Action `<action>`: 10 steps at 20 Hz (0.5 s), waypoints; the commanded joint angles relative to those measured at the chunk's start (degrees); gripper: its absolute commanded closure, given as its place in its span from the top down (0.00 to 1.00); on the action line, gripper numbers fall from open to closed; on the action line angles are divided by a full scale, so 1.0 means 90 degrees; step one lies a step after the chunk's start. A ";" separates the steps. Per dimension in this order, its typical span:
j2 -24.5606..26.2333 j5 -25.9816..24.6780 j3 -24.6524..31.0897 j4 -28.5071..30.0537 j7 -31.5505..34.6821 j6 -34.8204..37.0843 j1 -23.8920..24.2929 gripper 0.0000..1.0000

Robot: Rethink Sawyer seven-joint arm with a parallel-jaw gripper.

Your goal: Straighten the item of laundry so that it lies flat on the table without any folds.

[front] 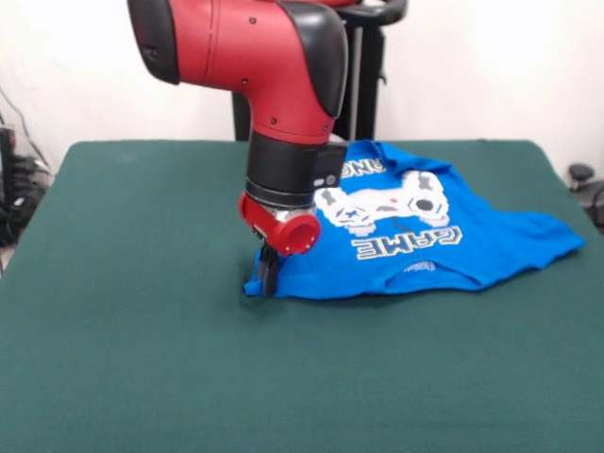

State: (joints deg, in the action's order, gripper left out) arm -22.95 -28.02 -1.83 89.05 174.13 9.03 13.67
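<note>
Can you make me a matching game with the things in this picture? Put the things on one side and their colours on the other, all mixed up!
Things:
1. T-shirt
2. table
3. arm
4. game controller print

Colours:
A. red and black
B. white and grey
C. bright blue
D. dark green

Right pairs: 1-C, 2-D, 3-A, 4-B
</note>
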 commanded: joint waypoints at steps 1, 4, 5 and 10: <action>0.0850 -0.0357 0.1052 0.0095 -0.1250 0.0833 0.0033 0.00; 0.0831 -0.0463 0.0896 -0.0002 -0.1203 0.0793 -0.0053 0.00; 0.0812 -0.0527 0.0691 -0.0076 -0.1103 0.0762 -0.0213 0.00; 0.0669 -0.0740 0.0450 -0.0195 -0.1099 0.0824 -0.0313 0.00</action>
State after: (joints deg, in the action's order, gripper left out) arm -23.07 -31.24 -1.67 88.49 174.13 9.50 13.01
